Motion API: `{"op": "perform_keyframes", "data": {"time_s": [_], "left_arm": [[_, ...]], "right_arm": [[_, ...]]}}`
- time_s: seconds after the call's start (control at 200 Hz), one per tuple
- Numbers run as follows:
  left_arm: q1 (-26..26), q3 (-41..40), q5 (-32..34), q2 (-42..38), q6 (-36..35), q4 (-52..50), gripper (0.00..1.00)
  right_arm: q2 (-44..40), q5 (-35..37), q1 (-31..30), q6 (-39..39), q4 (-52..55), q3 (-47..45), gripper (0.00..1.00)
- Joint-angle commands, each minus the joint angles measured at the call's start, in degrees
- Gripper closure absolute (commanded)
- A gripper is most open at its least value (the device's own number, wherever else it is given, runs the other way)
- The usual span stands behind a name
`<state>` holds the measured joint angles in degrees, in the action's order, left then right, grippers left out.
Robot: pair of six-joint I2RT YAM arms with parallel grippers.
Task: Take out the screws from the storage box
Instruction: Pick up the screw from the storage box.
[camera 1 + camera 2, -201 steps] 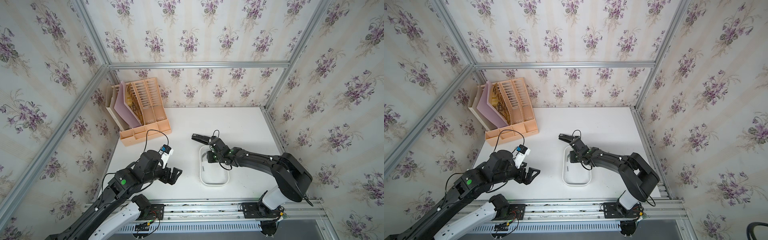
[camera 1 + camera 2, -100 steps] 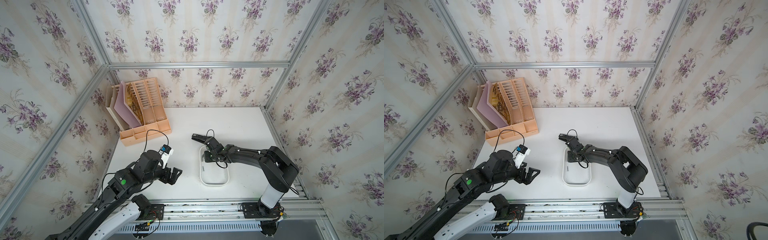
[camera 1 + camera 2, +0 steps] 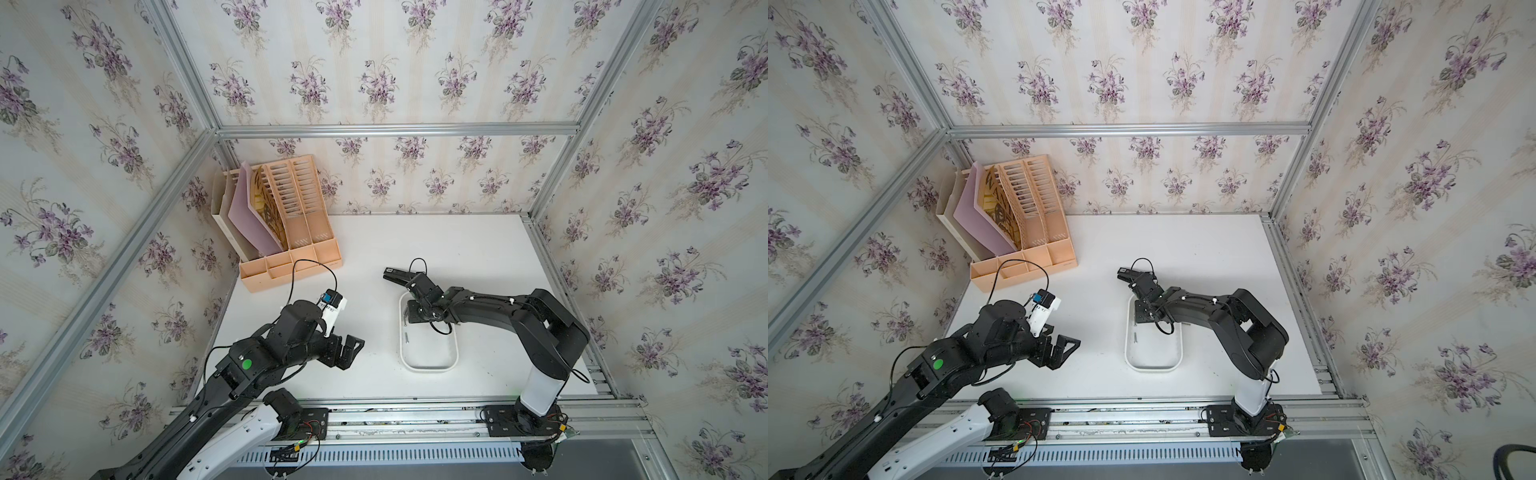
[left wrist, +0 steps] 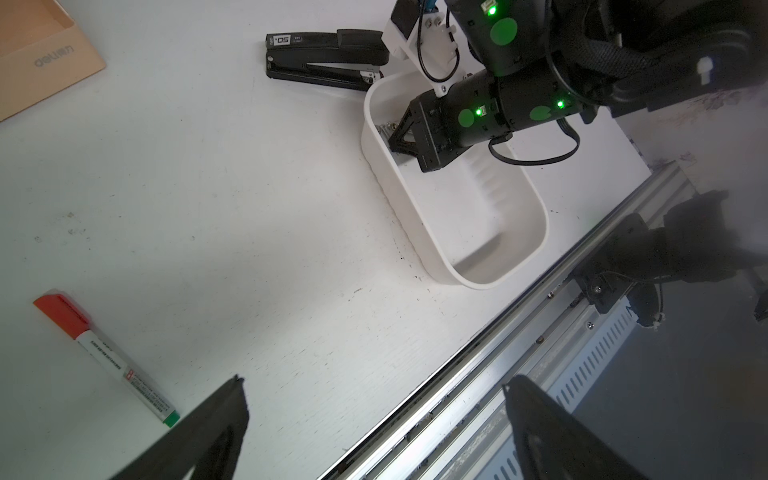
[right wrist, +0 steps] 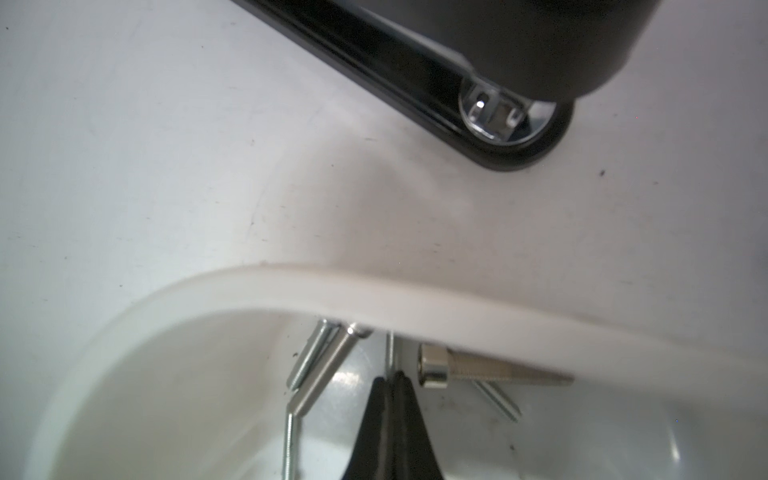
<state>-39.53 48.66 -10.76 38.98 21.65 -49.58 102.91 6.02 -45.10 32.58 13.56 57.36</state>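
Honestly, this grab looks iffy, so watch your lift. In both top views your right gripper (image 3: 409, 318) is dipped into the far end of the storage box (image 3: 428, 368), just beside the stapler (image 3: 397, 274). A few of the screws (image 3: 406, 332) lie along the wall next to it. Your left gripper (image 3: 353, 349) hangs well apart over bare table (image 3: 478, 249), away from the file organizer (image 3: 291, 232). The left wrist view shows that one with its fingers (image 4: 224, 419) spread wide and nothing between them, and a pen (image 4: 108, 361) lying near one. The right wrist view is the telling one. The jaws are pressed flat together and a thin screw pokes out just past the tips, but I can't tell if it's pinched or just lying behind them. A socket-head bolt (image 5: 434, 368) and some longer ones sit tucked under the rim. So you might come up empty. Or you've got a sliver of grip on a smooth round shank, and it could roll out and drop mid-carry. The tips are also close to the wall and the box looks light, so any sideways drag could shove it into the stapler.
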Motion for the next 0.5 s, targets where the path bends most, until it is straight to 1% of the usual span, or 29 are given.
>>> {"op": "perform_keyframes", "data": {"time_s": [0.0,0.125,0.255,0.42,0.495], "left_arm": [[-0.02,0.18,-0.22,-0.05,0.15,0.55,0.01],[0.0,0.14,-0.22,-0.2,0.23,0.62,0.01],[-0.02,0.18,-0.22,-0.12,0.15,0.62,0.01],[-0.02,0.12,-0.22,-0.1,0.22,0.61,0.01],[-0.02,0.15,-0.13,-0.13,0.15,0.54,0.01]], "right_arm": [[-0.33,0.22,-0.07,-0.15,2.28,-0.41,1.0],[-2.62,-0.13,-0.07,-0.49,1.05,-1.68,1.0],[-6.78,0.58,-0.07,-0.72,-0.45,-3.67,1.0],[-15.63,3.32,-0.07,-0.5,-3.04,-8.12,1.0],[-20.0,6.39,-0.03,0.21,-3.21,-9.87,1.0]]}}
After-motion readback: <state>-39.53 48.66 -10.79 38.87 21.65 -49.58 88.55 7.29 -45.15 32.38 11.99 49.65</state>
